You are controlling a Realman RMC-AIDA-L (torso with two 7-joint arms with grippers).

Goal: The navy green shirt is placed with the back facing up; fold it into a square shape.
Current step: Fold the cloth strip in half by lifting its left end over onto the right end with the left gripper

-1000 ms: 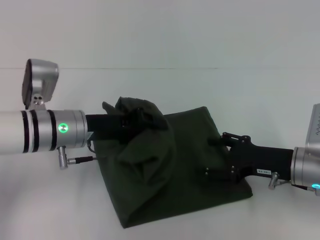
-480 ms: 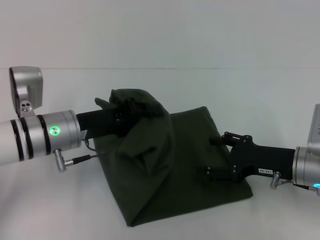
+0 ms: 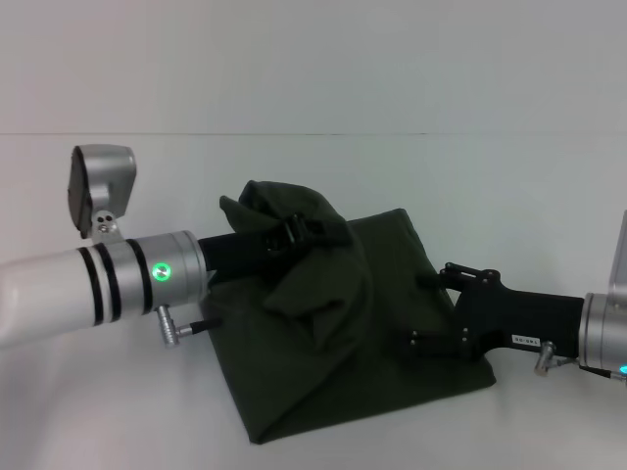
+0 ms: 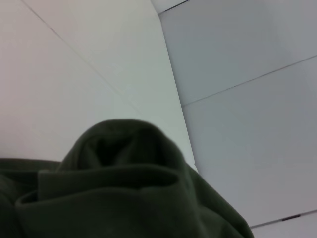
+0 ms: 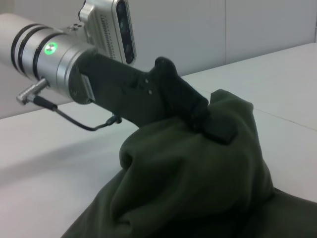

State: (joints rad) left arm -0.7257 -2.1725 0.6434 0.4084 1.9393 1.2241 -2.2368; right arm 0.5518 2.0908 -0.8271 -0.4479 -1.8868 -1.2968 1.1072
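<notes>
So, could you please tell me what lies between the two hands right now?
Only the navy green shirt: in the head view, the left hand holds up a bunched fold, and flat cloth stretches across to the right hand.

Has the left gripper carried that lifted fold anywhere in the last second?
Yes. The left gripper, shut on the navy green shirt, moved rightward toward the stationary right gripper.

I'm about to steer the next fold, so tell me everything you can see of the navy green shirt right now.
The navy green shirt is plain dark olive cloth with no print, soft and matte, already folded into a rough four-sided slab lying on the white table. Its left part is gathered into a raised, creased hump, pinched and lifted by the left claw, whose fingers are shut on the fabric; the right wrist view shows this grip. The right claw rests on the shirt's right edge; its fingers are open. No sleeves or collar can be made out.
</notes>
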